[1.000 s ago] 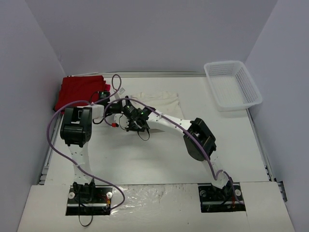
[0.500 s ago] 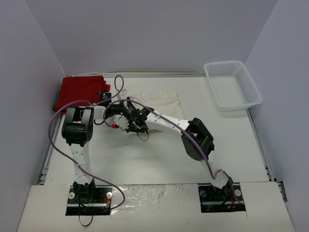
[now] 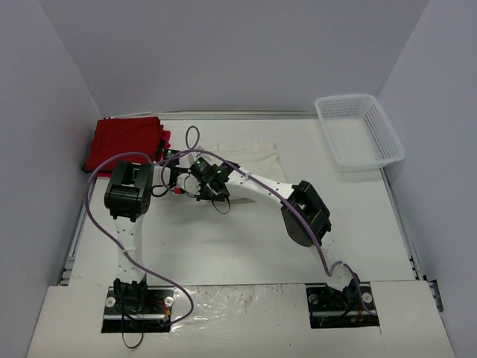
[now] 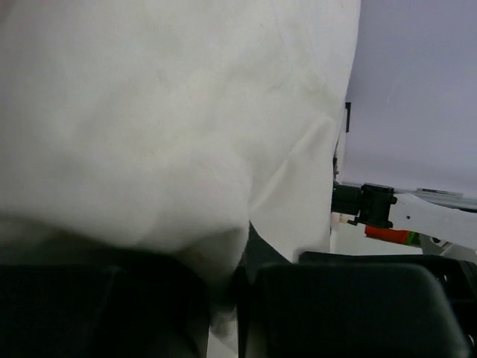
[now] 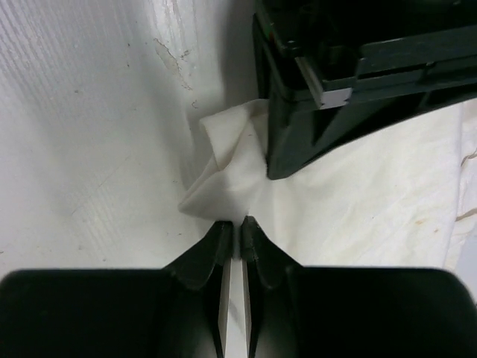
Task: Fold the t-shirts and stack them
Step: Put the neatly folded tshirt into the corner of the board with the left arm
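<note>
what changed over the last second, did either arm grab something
The left gripper swung right, away from the red t-shirts and toward the right gripper. Its jaws then closed on a fold of the cream t-shirt. The right gripper stayed pinched on that shirt's corner. The red t-shirts and the basket did not move.

No readable text, labels, brands or numbers in any view. Cream t-shirt (image 4: 149, 112), red t-shirts (image 3: 125, 140) and mesh basket (image 3: 360, 133) all show plain, unmarked surfaces.
</note>
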You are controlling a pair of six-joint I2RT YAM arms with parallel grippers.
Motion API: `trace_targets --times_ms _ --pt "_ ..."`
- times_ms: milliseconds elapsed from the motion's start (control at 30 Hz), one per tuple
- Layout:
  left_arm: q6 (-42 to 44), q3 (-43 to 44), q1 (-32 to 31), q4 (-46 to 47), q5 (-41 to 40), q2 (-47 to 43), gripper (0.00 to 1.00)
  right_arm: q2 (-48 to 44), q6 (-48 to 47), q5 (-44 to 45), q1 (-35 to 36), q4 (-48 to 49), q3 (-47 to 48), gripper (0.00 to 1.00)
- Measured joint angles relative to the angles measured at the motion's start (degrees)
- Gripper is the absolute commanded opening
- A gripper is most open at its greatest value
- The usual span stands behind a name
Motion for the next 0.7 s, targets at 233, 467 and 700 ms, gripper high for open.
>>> trace_targets --times_ms 233,467,700 --pt "0.3 1.5 -0.2 -2.4 0.9 1.4 0.02 -1.2 -0.3 -0.7 -0.7 0.5 -1.5 0.38" --pt "5.8 5.4 1.2 -11.2 -1.1 1.2 0.02 -16.6 -3.0 -7.6 -5.8 -0.4 -19.3 0.53" --pt "14.3 12.0 2.8 -22.9 -7.5 1.2 0.02 -34.5 -3.9 -12.2 -30.3 0.2 -28.6 0.53"
